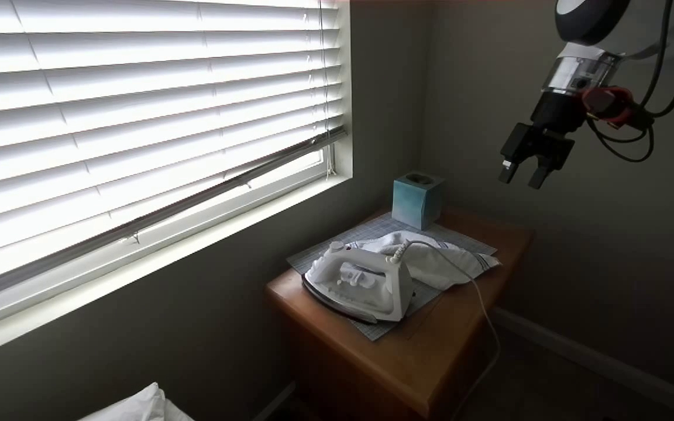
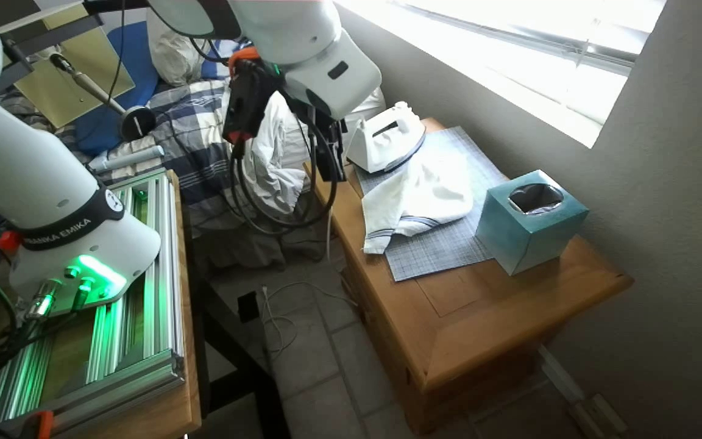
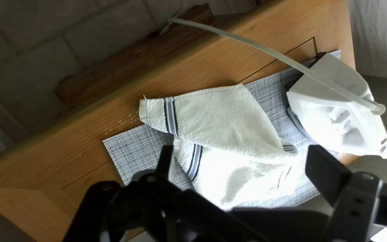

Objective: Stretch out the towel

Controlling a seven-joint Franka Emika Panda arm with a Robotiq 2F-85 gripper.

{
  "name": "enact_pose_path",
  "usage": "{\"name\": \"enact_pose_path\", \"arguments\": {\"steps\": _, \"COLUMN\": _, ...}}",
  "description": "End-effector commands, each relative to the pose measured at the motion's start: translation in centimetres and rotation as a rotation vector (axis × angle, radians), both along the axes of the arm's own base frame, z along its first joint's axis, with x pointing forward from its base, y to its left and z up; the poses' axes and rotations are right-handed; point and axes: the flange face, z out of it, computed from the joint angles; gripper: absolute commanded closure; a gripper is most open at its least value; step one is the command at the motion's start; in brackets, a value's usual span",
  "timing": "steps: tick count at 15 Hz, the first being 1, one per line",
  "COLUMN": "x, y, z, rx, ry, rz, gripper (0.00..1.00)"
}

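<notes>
Gripper [image 3: 240, 164] spread above a doubled towel [image 3: 227, 124]

Nearest stood my fingers [image 3: 328, 173], wide apart with nothing between them, touching no cloth; I judged them parted to straddle a fold. Beyond them the cord [image 3: 267, 49] arched from the iron [image 3: 343, 119] over the edge of the table [image 3: 193, 72], perhaps to keep it off the work. The iron sat flat beside the towel; whether they touched I could not tell. The towel lay on the mat [image 3: 133, 154], unstretched and folded over itself, one striped corner reaching past the mat onto the table, which looked the handiest place to pinch. The mat presumably shielded the table from heat.

In an exterior view the cord [image 1: 484, 308] seemed to cross the towel; the wrist view put it to one side. How high my gripper hung, the exterior views told. Both showed the box [image 2: 524, 231], which I could not make out in the wrist view.
</notes>
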Motion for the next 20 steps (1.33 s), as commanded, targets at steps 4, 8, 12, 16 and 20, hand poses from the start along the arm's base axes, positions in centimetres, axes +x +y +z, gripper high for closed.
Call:
{"name": "enact_pose_path", "arguments": {"steps": 4, "x": 0.3, "y": 0.3, "z": 0.1, "rx": 0.001, "ry": -0.004, "rz": 0.004, "gripper": 0.0}}
{"name": "enact_pose_path", "arguments": {"steps": 8, "x": 0.7, "y": 0.2, "z": -0.3, "rx": 0.016, "ry": 0.0, "rz": -0.001, "gripper": 0.0}}
{"name": "enact_pose_path", "arguments": {"steps": 12, "x": 2.2, "y": 0.8, "z": -2.7, "rx": 0.081, "ry": -0.011, "rz": -0.033, "gripper": 0.0}}
{"name": "enact_pose_path", "arguments": {"steps": 16, "x": 3.8, "y": -0.5, "z": -6.6, "rx": 0.1, "ry": -0.04, "rz": -0.116, "gripper": 0.0}}
{"name": "enact_pose_path", "arguments": {"steps": 20, "x": 5.8, "y": -3.4, "z": -10.4, "rx": 0.115, "ry": -0.092, "rz": -0.176, "gripper": 0.0}}
